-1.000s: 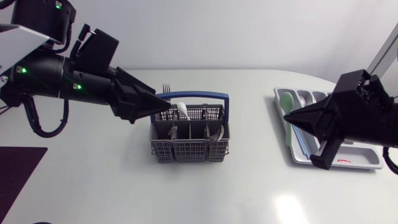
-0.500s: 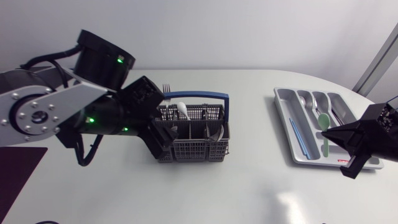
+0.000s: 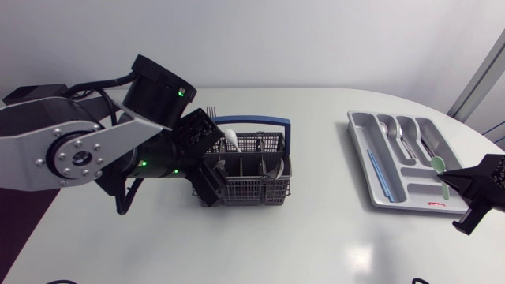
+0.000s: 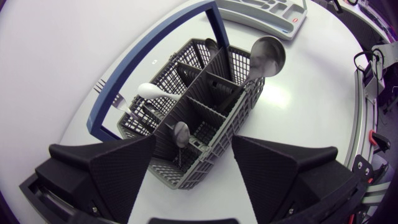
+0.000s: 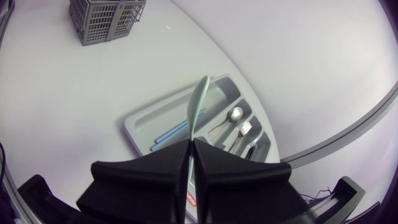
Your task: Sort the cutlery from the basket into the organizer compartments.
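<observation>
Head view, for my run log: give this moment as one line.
left tool: open over basket | right tool: shut on green spoon, spoon above organizer | basket not yet empty

Organizer (image 3: 422,189) lies at three o'clock from the basket (image 3: 241,189); left gripper (image 4: 194,146) hangs above basket; right gripper (image 5: 190,144), gripping spoon (image 5: 198,99), at organizer's four o'clock.

No text or number can be read. A small red label (image 3: 436,204) is seen on the rim of the organizer (image 3: 361,162), but its print is too small to be made out.
</observation>
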{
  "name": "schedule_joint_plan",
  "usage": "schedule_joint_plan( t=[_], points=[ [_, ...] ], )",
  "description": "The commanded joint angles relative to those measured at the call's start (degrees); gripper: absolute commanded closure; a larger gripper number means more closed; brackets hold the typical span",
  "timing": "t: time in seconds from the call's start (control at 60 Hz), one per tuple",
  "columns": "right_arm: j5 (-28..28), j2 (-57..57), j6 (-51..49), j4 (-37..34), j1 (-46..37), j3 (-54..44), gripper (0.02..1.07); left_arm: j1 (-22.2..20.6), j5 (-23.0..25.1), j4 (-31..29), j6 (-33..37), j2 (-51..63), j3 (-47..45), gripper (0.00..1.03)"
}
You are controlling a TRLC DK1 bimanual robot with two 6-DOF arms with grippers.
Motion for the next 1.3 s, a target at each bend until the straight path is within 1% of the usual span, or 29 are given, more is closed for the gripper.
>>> schedule_joint_plan(
  t=[0.0, 0.067, 0.1, 0.25, 0.35, 0.45, 0.483, 0.583, 0.767, 0.867, 1.067, 1.217, 1.283],
  points=[
    [-0.68, 3.29, -4.6, 3.15, -2.55, -1.49, 1.01, 0.2, -0.51, -0.15, -0.13, 0.83, 0.58, 0.2],
    [-0.85, 5.75, -6.36, 4.82, -4.22, -1.4, 1.01, 0.46, -0.51, -0.5, -0.13, 0.66, 0.76, 0.2],
    [-0.85, 9.53, -8.29, 7.19, -6.33, -1.14, 1.01, 0.72, -0.6, -1.12, -0.13, 0.57, 1.02, 0.2],
    [-0.77, 15.24, -11.54, 13.96, -9.06, -2.02, 1.01, 1.16, -0.86, -1.38, -0.13, 0.57, 1.2, 0.2],
    [-0.5, 19.81, -11.98, 18.44, -9.67, -1.67, 1.01, 1.16, -0.95, -1.56, -0.48, 0.57, 1.28, 0.2],
    [-0.15, 22.09, -12.25, 21.6, -9.76, -1.67, 1.01, 0.81, -1.22, -1.91, -0.74, 0.66, 1.64, 0.2],
    [0.99, 22.97, -12.16, 23.89, -9.67, -2.02, 1.01, 0.72, -1.39, -2.17, -0.83, 0.66, 1.81, 0.2],
    [2.13, 24.82, -12.16, 27.32, -9.5, -2.02, 1.0, 0.64, -1.39, -2.35, -1.01, 0.66, 1.9, 0.2],
    [3.98, 26.84, -12.25, 27.76, -9.5, -1.05, 0.99, 0.46, -1.39, -2.44, -1.09, 0.83, 1.81, 0.2],
    [5.03, 27.02, -12.33, 27.76, -9.14, -1.23, 0.92, 0.37, -1.39, -2.52, -1.27, 0.74, 1.72, 0.2],
    [6.09, 26.75, -12.51, 28.63, -8.88, -2.11, 0.89, 0.37, -1.39, -2.61, -1.36, 0.13, 1.37, 0.2],
    [6.79, 26.05, -12.16, 29.07, -8.62, -2.72, 0.78, 0.37, -1.39, -2.61, -1.36, -0.13, 1.02, 0.2],
    [6.7, 24.99, -11.89, 28.72, -8.62, -3.07, 0.77, 0.37, -1.39, -2.61, -1.36, -0.31, 0.85, 0.2]
  ],
)
